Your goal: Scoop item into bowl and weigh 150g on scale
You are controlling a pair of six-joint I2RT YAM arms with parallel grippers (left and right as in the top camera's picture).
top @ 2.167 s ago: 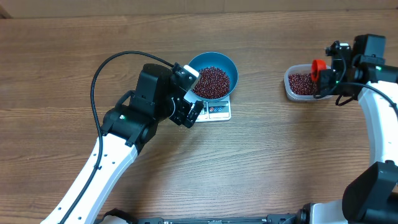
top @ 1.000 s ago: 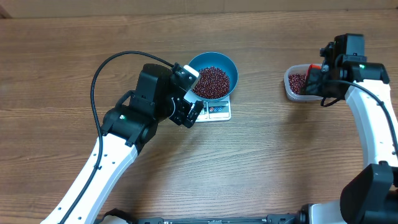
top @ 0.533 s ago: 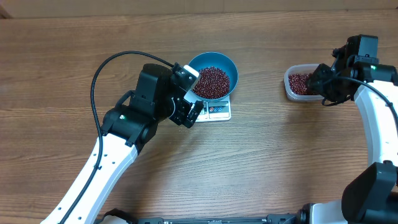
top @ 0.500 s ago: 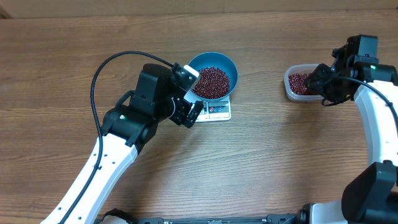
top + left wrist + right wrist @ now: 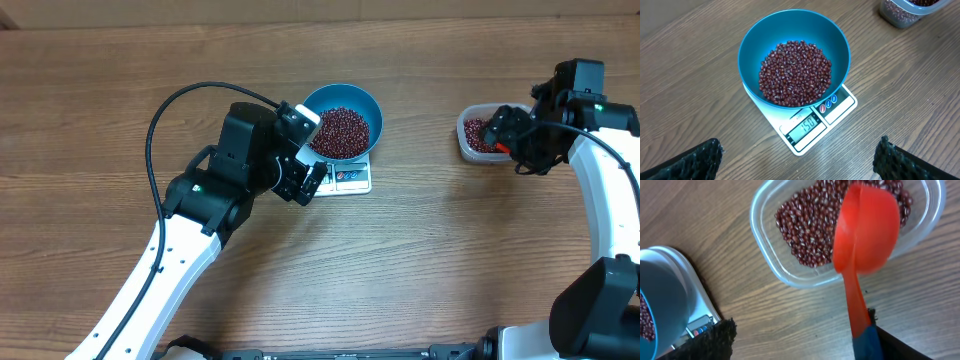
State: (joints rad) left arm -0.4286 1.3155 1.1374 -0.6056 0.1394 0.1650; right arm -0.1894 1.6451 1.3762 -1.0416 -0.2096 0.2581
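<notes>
Spanning every view is the wooden table (image 5: 450, 250), with the left arm (image 5: 200, 200) reaching in from the lower left and the right arm (image 5: 600, 190) from the right edge. The blue bowl (image 5: 755, 45) sits on the white scale (image 5: 840, 107), covering most of its platform; the display (image 5: 805, 124) at the near edge reads 150. The left gripper (image 5: 799, 150) is spread wide and grips nothing. The bowl and scale lie just ahead of it, between the lines of its two fingers and touching neither.

Well apart to the right stands the clear tub (image 5: 790, 275). The right gripper (image 5: 801, 330) is above the tub, its jaws released and standing far apart. The red scoop (image 5: 865, 230) is blurred, its cup over the tub and its handle leaning against one finger. Dark red beans (image 5: 795, 72) heap in the bowl's bottom, and more of them lie in the tub.
</notes>
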